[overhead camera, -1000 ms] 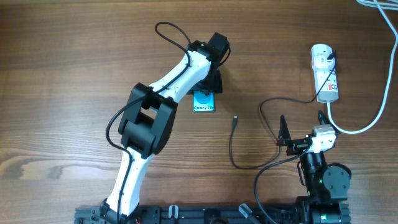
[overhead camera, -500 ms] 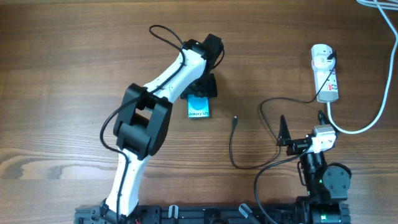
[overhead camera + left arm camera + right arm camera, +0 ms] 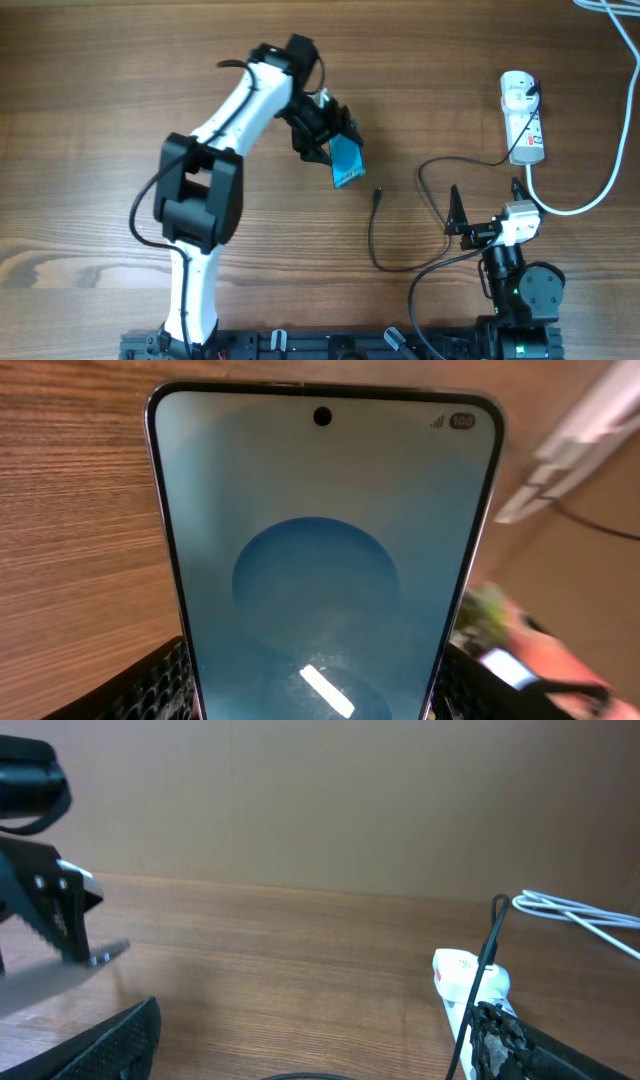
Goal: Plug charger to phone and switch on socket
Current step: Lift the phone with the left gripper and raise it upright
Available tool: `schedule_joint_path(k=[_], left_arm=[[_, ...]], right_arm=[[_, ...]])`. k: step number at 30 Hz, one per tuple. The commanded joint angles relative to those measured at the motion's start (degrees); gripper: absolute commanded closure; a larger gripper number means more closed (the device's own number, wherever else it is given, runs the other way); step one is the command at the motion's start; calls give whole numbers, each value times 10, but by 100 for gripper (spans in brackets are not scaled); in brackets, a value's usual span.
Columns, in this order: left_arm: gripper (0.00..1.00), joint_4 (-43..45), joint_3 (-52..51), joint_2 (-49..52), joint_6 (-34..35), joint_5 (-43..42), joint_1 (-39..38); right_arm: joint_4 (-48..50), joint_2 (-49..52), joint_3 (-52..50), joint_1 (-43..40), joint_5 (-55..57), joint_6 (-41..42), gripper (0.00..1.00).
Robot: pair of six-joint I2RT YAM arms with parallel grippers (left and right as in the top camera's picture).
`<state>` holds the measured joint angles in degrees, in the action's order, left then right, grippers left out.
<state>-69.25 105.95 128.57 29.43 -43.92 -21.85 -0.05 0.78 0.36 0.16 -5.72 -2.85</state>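
My left gripper (image 3: 322,134) is shut on the phone (image 3: 346,163) and holds it lifted and tilted above the table. In the left wrist view the cyan screen (image 3: 320,540) fills the frame between the two fingers. The charger's black connector tip (image 3: 378,193) lies on the table just right of the phone, and its thin cable (image 3: 372,245) loops down toward the right arm. The white socket (image 3: 523,118) lies at the far right, with a black plug in it; it also shows in the right wrist view (image 3: 468,976). My right gripper (image 3: 310,1060) is open and empty near the front right (image 3: 468,228).
A thick white cord (image 3: 610,180) curves from the socket to the table's right edge and top corner. The left arm (image 3: 215,170) stretches diagonally across the left middle. The left gripper shows at the left of the right wrist view (image 3: 50,910).
My left gripper has lifted the phone off the table, swung it to the right and tilted it. The arm's elbow shifted left. The right arm and the charger have not moved.
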Motion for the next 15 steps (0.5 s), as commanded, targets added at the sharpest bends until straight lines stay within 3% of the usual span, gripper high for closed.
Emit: schedule_joint_path(k=[1,8,12,15], left_arm=[[30,-3,-1,-26,-9,-156,49],[30,-13,-1,-26,-22,-262,105],[30,-13,-1,-26,-22,-373,120],[31,-13,-1,-26,-22,-385,128]], right_arm=[[2,-3,0,-2,6,-1,0],[2,-3,0,-2,6,-1,0],[2,-3,0,-2,6,-1,0],[2,-3,0,-2,6,-1,0]])
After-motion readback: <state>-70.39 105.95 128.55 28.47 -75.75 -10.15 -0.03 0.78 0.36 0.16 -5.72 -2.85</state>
